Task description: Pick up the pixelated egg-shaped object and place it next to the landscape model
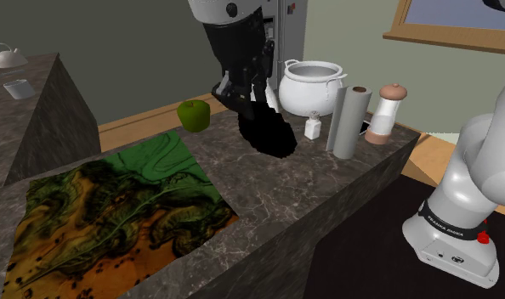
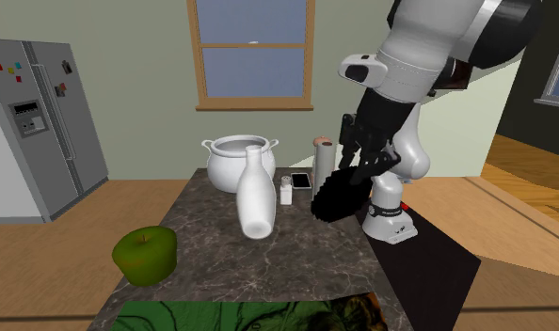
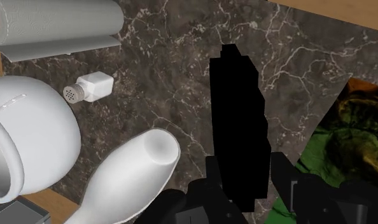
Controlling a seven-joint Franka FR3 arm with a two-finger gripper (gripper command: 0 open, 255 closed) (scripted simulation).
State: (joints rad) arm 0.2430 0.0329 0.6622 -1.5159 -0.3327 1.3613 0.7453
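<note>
Gripper (image 3: 245, 173) clasps blocky black egg (image 3: 237, 114) above marbled counter (image 3: 175, 70).

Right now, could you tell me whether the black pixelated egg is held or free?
Held: the pincer clasps the black pixelated egg between its fingers. Whether it clears the counter, I cannot tell.

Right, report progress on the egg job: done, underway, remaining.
Done: the grasp. The gripper is shut on the black pixelated egg. Underway: the carry. The egg hangs by the white pot, seemingly just off the counter. Remaining: move it over to the landscape model, set it down beside it, release.
</note>
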